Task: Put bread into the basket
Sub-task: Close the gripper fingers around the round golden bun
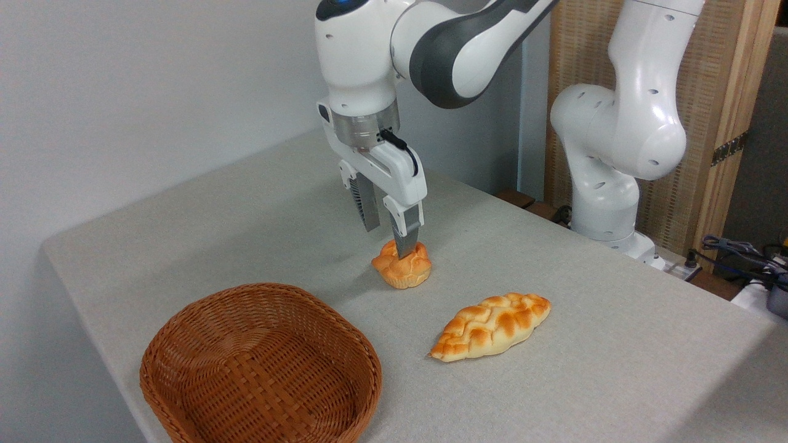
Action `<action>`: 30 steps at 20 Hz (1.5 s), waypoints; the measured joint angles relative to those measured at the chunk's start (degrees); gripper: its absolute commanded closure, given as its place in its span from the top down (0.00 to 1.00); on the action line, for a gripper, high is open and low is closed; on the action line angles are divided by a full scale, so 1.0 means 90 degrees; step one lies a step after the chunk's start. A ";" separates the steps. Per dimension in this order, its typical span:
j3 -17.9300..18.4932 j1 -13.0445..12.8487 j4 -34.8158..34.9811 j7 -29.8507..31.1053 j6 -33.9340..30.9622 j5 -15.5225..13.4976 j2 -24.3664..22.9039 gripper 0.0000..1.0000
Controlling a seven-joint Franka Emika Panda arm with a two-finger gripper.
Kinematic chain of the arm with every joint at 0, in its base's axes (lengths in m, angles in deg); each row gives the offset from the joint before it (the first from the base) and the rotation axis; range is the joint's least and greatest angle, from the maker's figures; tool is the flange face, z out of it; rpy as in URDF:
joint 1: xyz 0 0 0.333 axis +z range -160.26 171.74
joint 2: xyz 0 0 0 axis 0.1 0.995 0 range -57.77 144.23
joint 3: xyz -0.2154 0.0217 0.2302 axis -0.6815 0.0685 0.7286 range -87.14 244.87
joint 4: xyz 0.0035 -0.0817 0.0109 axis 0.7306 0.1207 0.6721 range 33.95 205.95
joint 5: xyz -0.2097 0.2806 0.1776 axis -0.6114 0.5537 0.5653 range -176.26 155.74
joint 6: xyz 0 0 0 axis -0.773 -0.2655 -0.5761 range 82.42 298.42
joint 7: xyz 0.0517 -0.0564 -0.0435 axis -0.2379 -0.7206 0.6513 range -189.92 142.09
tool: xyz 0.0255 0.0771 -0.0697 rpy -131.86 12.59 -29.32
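the bread (pixel 401 266), a small knotted bun with an orange-golden top and paler underside, sits on the grey cloth-covered surface (pixel 246 209). everything else is placed here relative to that bun.

the end effector (pixel 389 240) hangs directly above the bun, pointing straight down from the white arm (pixel 394 55). its two fingers stand apart: the nearer finger (pixel 406 237) reaches down in front of the bun's top and seems to touch or press into it, while the other finger (pixel 368 209) ends higher and to the left, behind the bun. the fingers are spread, not clamped on the bread, and the bun rests on the surface.

below and to the left of the bun, toward the front edge, lies the basket (pixel 203 332), brown woven wicker, shallow, nothing inside it. bun and basket are near but not touching; a strip of bare cloth runs between them, and nothing lies on that strip.

below and to the right of the bun lies a longer braided loaf (pixel 491 326), golden and leaf-shaped, set at a slant. it is apart from the bun and also apart from the basket.

far to the right of the bun, past the surface's edge, stands the arm's white base column (pixel 615 154), with a wooden slatted panel (pixel 714 74) behind it and some cables (pixel 739 252) lower down at the right.
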 measured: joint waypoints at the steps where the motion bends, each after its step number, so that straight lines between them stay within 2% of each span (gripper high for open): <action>1: 0.0002 0.0000 0.0035 -0.0001 0.0009 0.0000 -0.0003 0.90; 6: 0.0060 0.0002 0.0176 -0.0219 0.0025 0.0017 -0.0031 0.96; 10: 0.0093 0.0002 0.0189 -0.0226 0.0026 0.0137 -0.0039 0.97; 16: 0.0442 0.0009 0.0213 -0.0633 0.0027 0.0182 -0.0041 0.94; 17: 0.0443 0.0008 0.0222 -0.0636 0.0041 0.0182 -0.0041 0.81; 18: 0.0443 0.0008 0.0229 -0.0636 0.0069 0.0183 -0.0041 0.51; 19: 0.0443 0.0008 0.0239 -0.0636 0.0109 0.0185 -0.0038 0.28; 20: 0.0443 0.0008 0.0249 -0.0636 0.0150 0.0185 -0.0033 0.15; 21: 0.0443 0.0008 0.0256 -0.0636 0.0191 0.0186 -0.0023 0.13; 23: 0.0443 0.0008 0.0269 -0.0651 0.0233 0.0186 -0.0002 0.17; 30: 0.0443 0.0008 0.0270 -0.0654 0.0239 0.0186 0.0015 0.17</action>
